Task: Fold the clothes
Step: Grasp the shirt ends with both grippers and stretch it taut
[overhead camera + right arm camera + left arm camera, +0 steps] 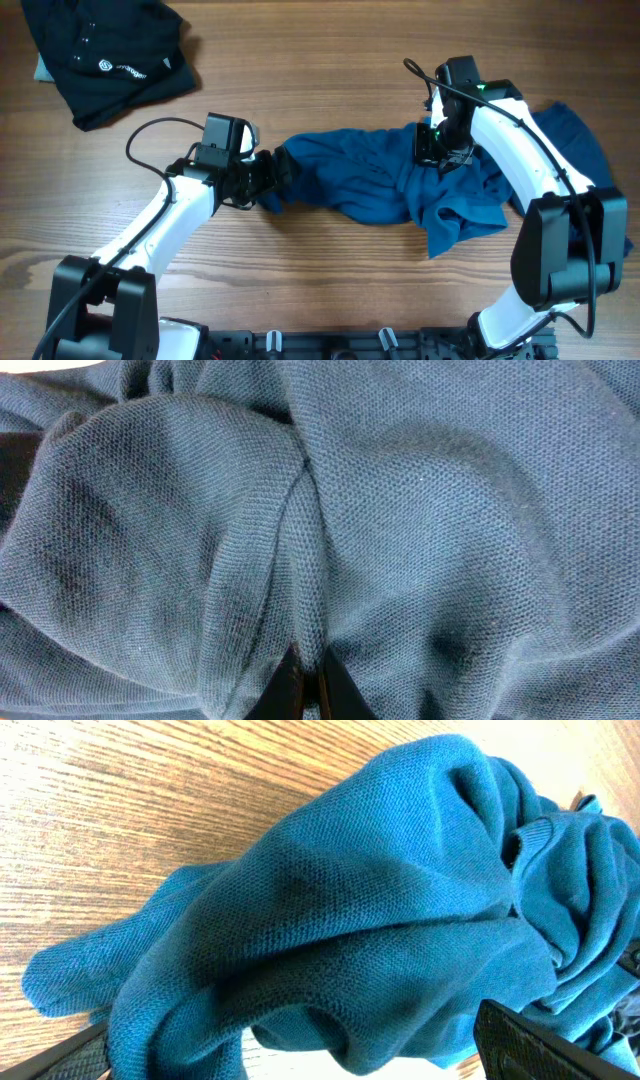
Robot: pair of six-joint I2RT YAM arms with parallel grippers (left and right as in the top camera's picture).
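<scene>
Far left of the blue clothes [365, 185], a black garment [105, 55] lies cut off at the top edge. At the clothes' left end the left arm reaches in low and bent, its end effector [265, 179] spread wide with bunched cloth between the fingers [535, 1040]. The clothes sprawl crumpled mid-surface [330, 80]. Over their right part the right arm arches, its end effector [305, 678] pinched closed on a fold. The arm hides some cloth, so I cannot tell whether the blue beyond it is a separate garment.
</scene>
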